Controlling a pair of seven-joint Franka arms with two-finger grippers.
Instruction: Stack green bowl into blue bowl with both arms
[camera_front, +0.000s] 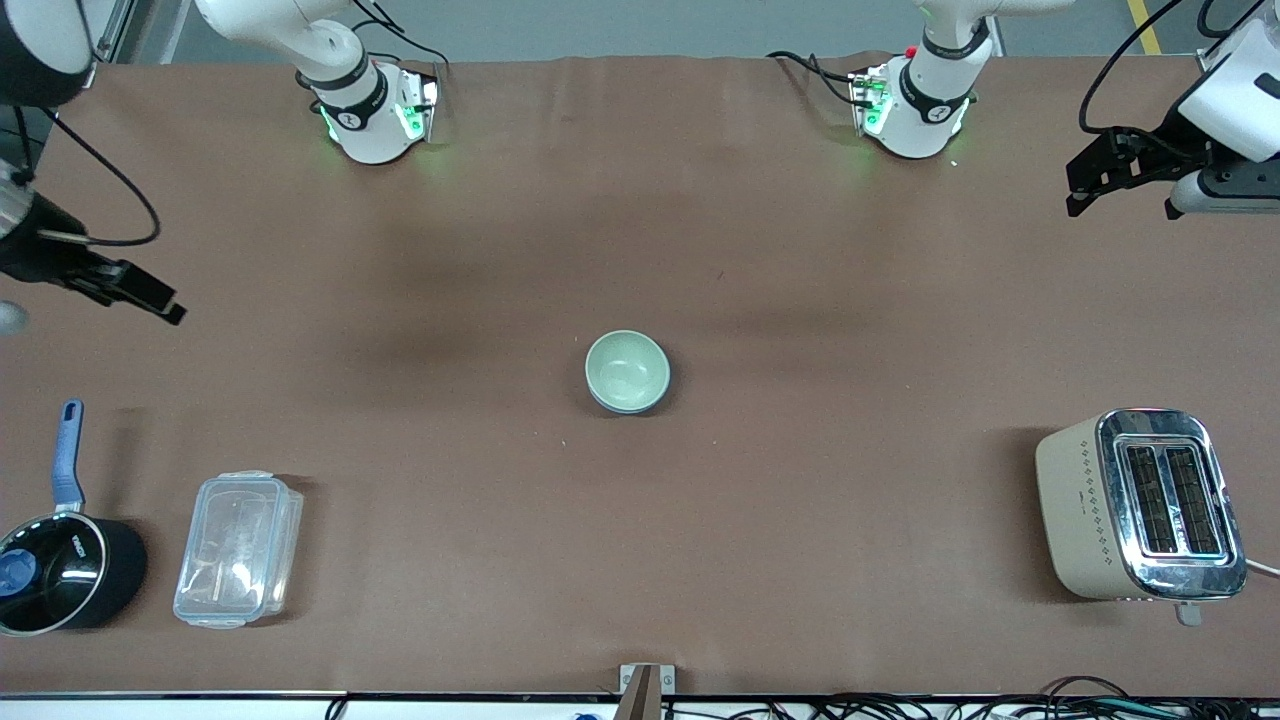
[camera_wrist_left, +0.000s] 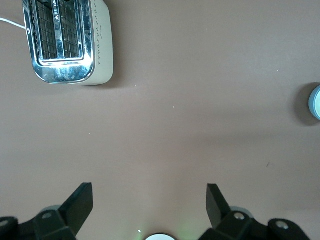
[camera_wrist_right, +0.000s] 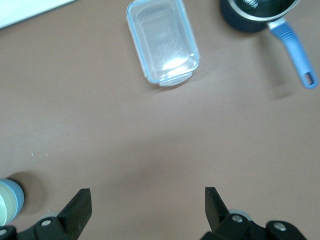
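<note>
Mid-surface (camera_front: 700, 250), I count only one bowl shape from the front: the green bowl (camera_front: 627, 371), upright, with a thin darker blue edge showing under its rim on the side nearer the camera. I take that edge for the blue bowl (camera_front: 622, 408), with the green one seated in it. The right wrist view agrees: a pale inside with a blue outer wall at the frame edge.

Left gripper (camera_front: 1120, 180) hangs over the left arm's end of the surface, jaws spread, nothing between them. The left wrist view shows bare brown surface under it and the toaster (camera_wrist_left: 67, 40) farther off.

Right gripper (camera_front: 130, 290) hangs over the right arm's end, jaws also spread and empty. Its wrist view looks down on the clear lidded box (camera_wrist_right: 162, 42) and the black saucepan (camera_wrist_right: 255, 15) with the blue handle.

My judgement: the stacking step looks finished and both arms are clear of the bowls (I cannot see whether the green bowl sits fully down or rides a little high). The next move calls for little, only a check that the nest is level. If it is tilted, I would bring one gripper in from above to press the rim lightly.
</note>
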